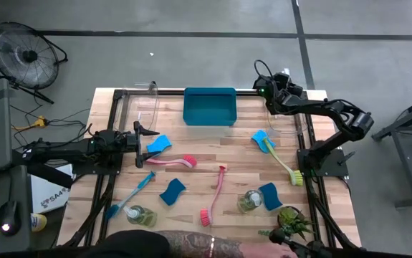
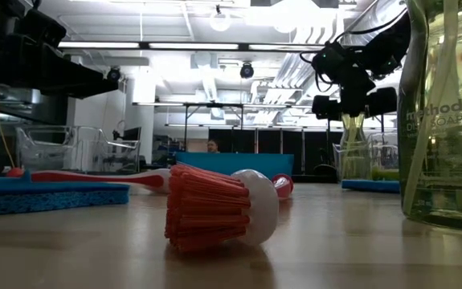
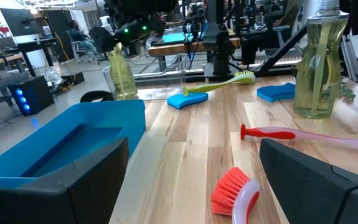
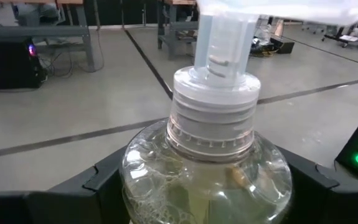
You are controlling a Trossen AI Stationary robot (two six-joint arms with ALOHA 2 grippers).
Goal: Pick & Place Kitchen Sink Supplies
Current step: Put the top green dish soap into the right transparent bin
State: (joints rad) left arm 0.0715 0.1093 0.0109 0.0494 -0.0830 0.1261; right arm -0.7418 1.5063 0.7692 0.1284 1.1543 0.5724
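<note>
Your right tool point(image 4: 197, 186) clasps the shoulders of a clear soap bottle point(image 4: 207, 155) sitting between its fingers, probably gripped there so it stays upright when carried, while your left tool point(image 1: 140, 136) waits wide beside a blue sponge point(image 1: 158, 144).

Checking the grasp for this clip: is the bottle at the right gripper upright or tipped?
Upright. In the right wrist view the bottle stands between the right gripper's fingers with its pump cap pointing straight up.

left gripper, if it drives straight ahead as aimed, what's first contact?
Probably the right arm's base, across the table from the open left gripper; the blue tray sits off to one side. Depth is uncertain.
</note>
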